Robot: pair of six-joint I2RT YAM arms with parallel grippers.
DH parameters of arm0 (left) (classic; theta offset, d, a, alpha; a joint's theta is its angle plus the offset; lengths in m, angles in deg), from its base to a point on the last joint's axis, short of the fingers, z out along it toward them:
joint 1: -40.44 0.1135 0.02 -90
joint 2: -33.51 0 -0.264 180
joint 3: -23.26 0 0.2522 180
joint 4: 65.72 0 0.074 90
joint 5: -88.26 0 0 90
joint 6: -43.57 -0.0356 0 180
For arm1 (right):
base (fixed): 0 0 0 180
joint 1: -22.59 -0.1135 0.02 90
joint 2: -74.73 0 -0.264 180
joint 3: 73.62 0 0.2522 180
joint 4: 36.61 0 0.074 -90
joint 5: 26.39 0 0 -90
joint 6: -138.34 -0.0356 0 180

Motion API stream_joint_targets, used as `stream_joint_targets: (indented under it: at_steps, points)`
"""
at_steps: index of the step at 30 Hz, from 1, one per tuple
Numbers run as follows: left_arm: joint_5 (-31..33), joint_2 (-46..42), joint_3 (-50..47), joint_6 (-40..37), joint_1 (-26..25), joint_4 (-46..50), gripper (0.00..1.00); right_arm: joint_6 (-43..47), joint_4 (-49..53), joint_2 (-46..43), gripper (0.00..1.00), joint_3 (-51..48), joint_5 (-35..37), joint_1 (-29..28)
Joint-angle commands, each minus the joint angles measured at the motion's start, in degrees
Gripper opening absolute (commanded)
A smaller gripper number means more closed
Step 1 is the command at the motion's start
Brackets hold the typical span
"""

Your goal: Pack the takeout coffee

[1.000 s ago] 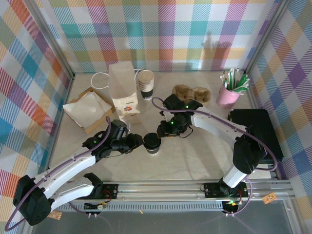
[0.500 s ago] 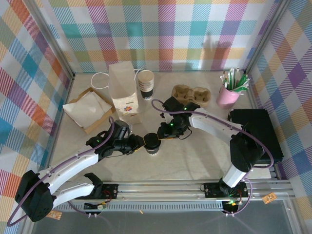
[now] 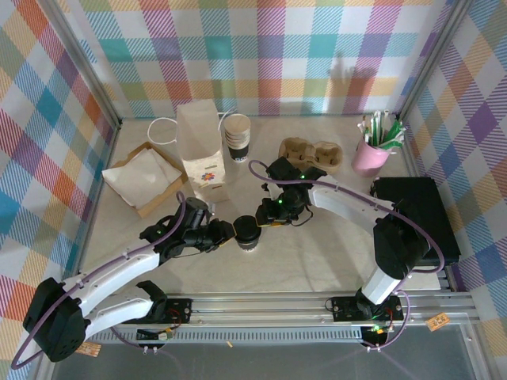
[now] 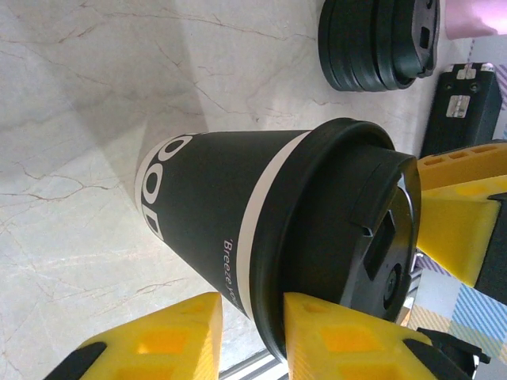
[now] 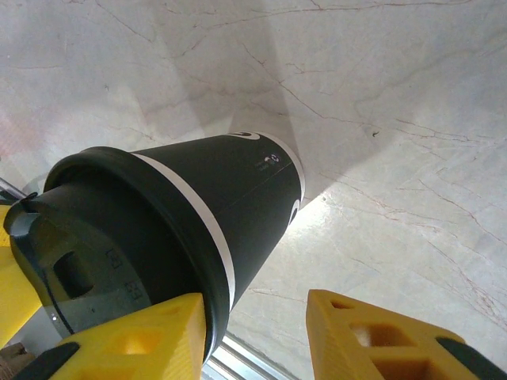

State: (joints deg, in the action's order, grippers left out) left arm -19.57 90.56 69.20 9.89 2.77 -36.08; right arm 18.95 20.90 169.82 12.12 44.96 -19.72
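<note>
You see the cup [image 3: 247, 232] standing upright on the table [image 3: 317, 253], a little left of and below the middle of the top view, with its black lid on. The left gripper [image 3: 228, 234] comes from the lower left and touches the cup's left side. The right gripper [image 3: 263, 218] comes from the upper right and stands just beside the cup's upper right edge. In your left wrist view the cup takes the middle of the frame. The two yellow fingers [image 4: 341, 340] at the bottom edge stand a little apart, and the lid's rim runs down to the narrow gap between them. I cannot tell whether they pinch the rim or only lie against it. A stack of lids [image 4: 372, 43] is at the top right of that frame, with a black box [image 4: 463, 103] below it. In your right wrist view the fingers [image 5: 135, 340] are spread, with bare table in the gap. The cup lies at the left of the frame, its lid against the left-hand finger, not between the two. In the upper part of the top view you have a paper bag [image 3: 200, 150], a stack of cups [image 3: 237, 136] just right of it, a carrier [image 3: 310, 154] and a pink holder [image 3: 368, 156].
</note>
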Motion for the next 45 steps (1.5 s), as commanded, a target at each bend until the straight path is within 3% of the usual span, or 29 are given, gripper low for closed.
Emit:
stream_joint_targets:
  at_steps: [1, 16, 27, 45]
  points:
    - [0.0, 0.4, -3.8, 0.6, 0.5, 2.5, 0.26, -0.7, 0.0, 1.7, 0.39, -2.9, 0.8, -0.4]
    - [2.9, -2.0, -7.0, -0.1, 0.5, 4.0, 0.26, -2.5, 0.4, 2.7, 0.38, -8.7, 3.8, -0.4]
    - [6.8, -0.7, 0.8, -3.5, 0.6, 8.5, 0.27, -3.1, 1.8, -1.3, 0.38, -5.9, 1.8, -0.5]
    - [6.8, 2.7, 7.2, -7.5, 0.6, 10.9, 0.36, -3.7, 4.0, -7.4, 0.45, -6.2, 1.7, -0.6]
